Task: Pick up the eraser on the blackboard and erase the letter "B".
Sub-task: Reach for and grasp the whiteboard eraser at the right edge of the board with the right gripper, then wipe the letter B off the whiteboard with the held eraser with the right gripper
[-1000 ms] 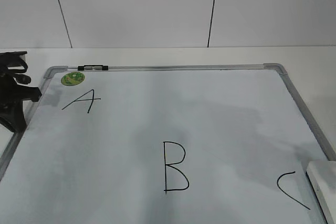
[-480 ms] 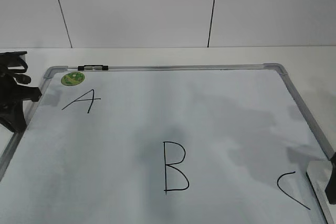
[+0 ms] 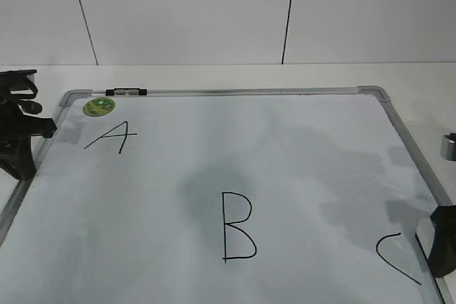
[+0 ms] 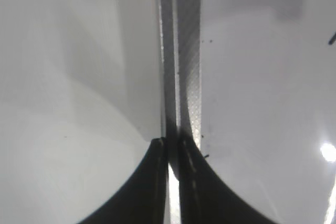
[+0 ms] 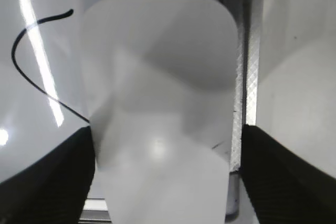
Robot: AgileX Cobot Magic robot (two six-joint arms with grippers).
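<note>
A white tabletop (image 3: 214,76) runs back to a pale panelled wall (image 3: 185,12) crossed by thin dark seams. On it lies the blackboard (image 3: 214,147), its bluish-white surface bounded by a grey metal frame with rounded corners. A slim marker pen (image 3: 126,92) rests along the far rail, and a green round sticker (image 3: 99,107) sits just beside the left claw (image 3: 21,129), with the letter "A" (image 3: 110,137) a little further toward the board's middle.

The left claw sits at the board's left rail; its wrist view shows the two fingers (image 4: 157,182) pressed nearly together over the frame, holding nothing.

Compared with half a second ago, the right claw (image 3: 445,247) has come further into view at the board's lower right, and a second piece of the arm now shows above it by the right rail. A second ago that corner showed the bare eraser with no claw over it.

In the right wrist view the right claw (image 5: 163,177) is spread wide, its fingers (image 5: 47,177) on either side of the eraser (image 5: 157,93) but not closed on it. The eraser lies flat against the right frame, with the letter "C" (image 5: 37,66) just to the claw's left. The letter "B" (image 3: 236,226) stands intact, well to that claw's left, mid-board.
</note>
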